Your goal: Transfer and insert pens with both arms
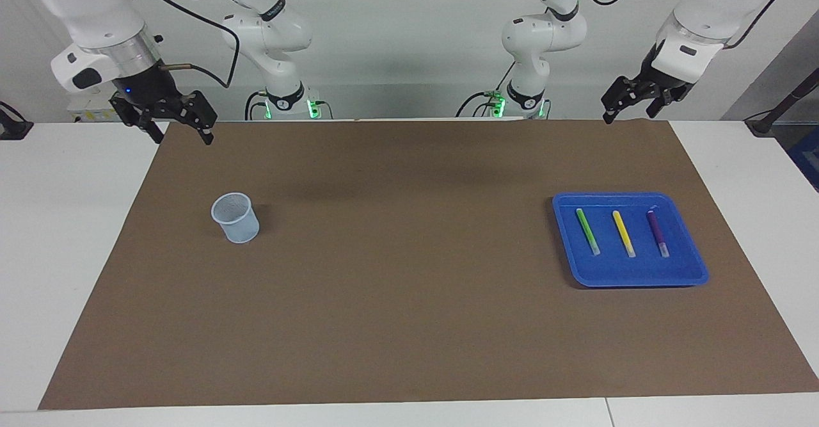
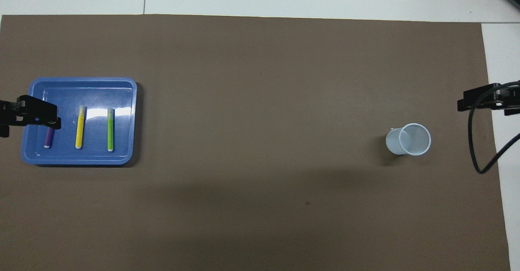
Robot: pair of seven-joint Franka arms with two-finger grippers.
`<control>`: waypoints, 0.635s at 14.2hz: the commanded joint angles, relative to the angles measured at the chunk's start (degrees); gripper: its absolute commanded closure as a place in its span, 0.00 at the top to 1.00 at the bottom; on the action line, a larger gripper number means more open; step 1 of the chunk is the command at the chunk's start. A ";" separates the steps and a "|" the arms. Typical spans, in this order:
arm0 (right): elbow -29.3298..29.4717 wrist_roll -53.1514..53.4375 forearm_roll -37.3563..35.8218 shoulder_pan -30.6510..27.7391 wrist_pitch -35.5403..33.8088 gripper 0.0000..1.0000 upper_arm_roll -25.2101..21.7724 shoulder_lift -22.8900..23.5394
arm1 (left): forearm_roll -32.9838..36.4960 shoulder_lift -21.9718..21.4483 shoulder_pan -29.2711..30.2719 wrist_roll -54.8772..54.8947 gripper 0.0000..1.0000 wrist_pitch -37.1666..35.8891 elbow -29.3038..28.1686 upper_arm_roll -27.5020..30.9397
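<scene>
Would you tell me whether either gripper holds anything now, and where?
Nothing is held: left gripper and right gripper hang open; the pens lie in the tray.

A high camera across the white worktop (image 1: 77,235) faces the two large white robot arms, taking in the whole brown paper mat (image 1: 409,324) from a distance. A second camera, high above the robots' own end, looks forward and steeply down at the same mat (image 2: 260,80). Both views share the shallow blue plastic tray (image 1: 694,267) (image 2: 122,159) and the translucent pale plastic cup (image 1: 237,219) (image 2: 408,141), mirrored half a turn.
</scene>
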 commanded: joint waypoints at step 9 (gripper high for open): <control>-0.57 -1.02 1.26 -0.70 0.46 1.00 0.29 -0.72 | 0.20 -1.88 -0.05 0.04 1.00 -0.11 -2.17 1.02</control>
